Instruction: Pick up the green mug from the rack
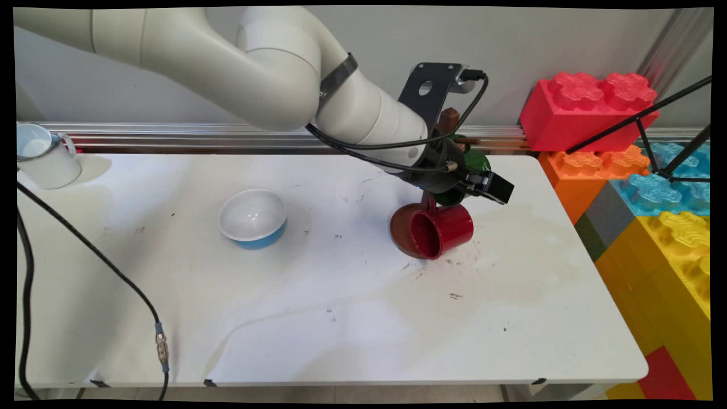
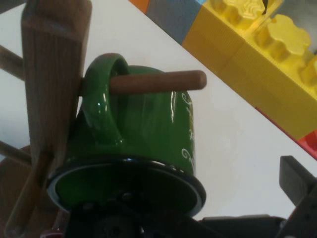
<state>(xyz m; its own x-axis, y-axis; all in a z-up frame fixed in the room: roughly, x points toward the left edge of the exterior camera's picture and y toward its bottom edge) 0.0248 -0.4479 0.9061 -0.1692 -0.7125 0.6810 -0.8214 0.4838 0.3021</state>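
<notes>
Worktop point(image 1: 318, 318): white, scuffed, toy-brick wall rising alongside.
Wooden mug rack point(image 2: 52, 74): green mug point(image 2: 143, 134) hanging by its handle on a peg.
Red mug point(image 1: 442, 230): hanging lower, apparently.
My end effector point(image 1: 454, 182): I am hovering against the green mug's rim; grip state, open.

text: none readable | green mug point(image 2: 143, 134): white marks, illegible

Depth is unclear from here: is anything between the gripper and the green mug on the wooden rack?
Nothing visible. The green mug sits right before the gripper, its handle hooked over a wooden peg; the red mug hangs lower on the rack.
</notes>
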